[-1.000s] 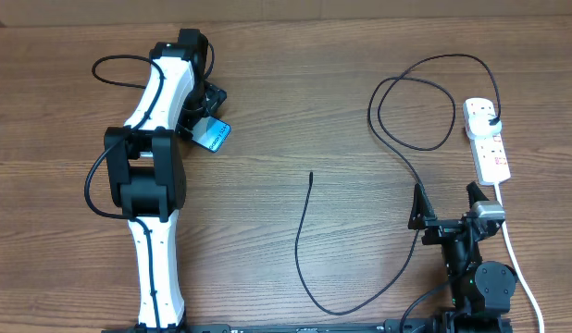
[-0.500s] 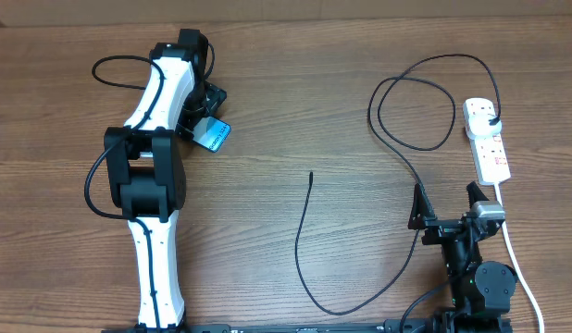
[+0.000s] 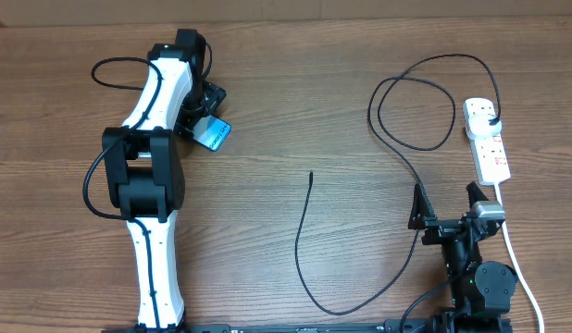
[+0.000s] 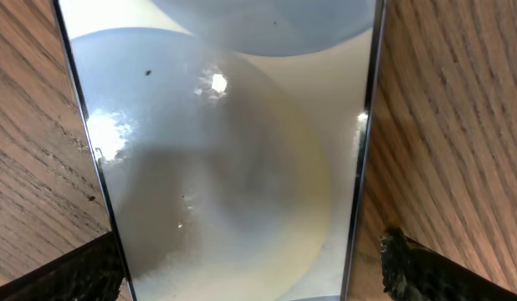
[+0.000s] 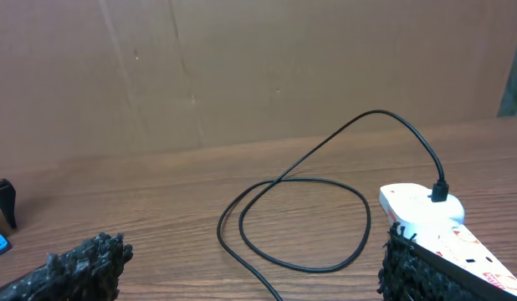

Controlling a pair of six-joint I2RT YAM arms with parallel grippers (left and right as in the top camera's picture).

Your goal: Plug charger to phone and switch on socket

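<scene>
The phone (image 3: 214, 135), its screen glowing blue, lies at the far left of the table and fills the left wrist view (image 4: 233, 150). My left gripper (image 3: 204, 118) hangs right over it, its fingers (image 4: 250, 272) straddling the phone's long edges, with a gap showing at the right finger. The black charger cable (image 3: 303, 242) lies loose. Its tip (image 3: 310, 175) rests at mid-table, and its plug (image 3: 491, 118) sits in the white socket strip (image 3: 490, 148). My right gripper (image 3: 445, 205) is open and empty, near the strip's front end. The right wrist view shows the cable loop (image 5: 300, 230) and the strip (image 5: 426, 213).
The strip's thick white cord (image 3: 519, 264) runs toward the front edge past my right arm. A black arm cable (image 3: 115, 69) loops at the far left. A brown wall (image 5: 242, 67) stands behind the table.
</scene>
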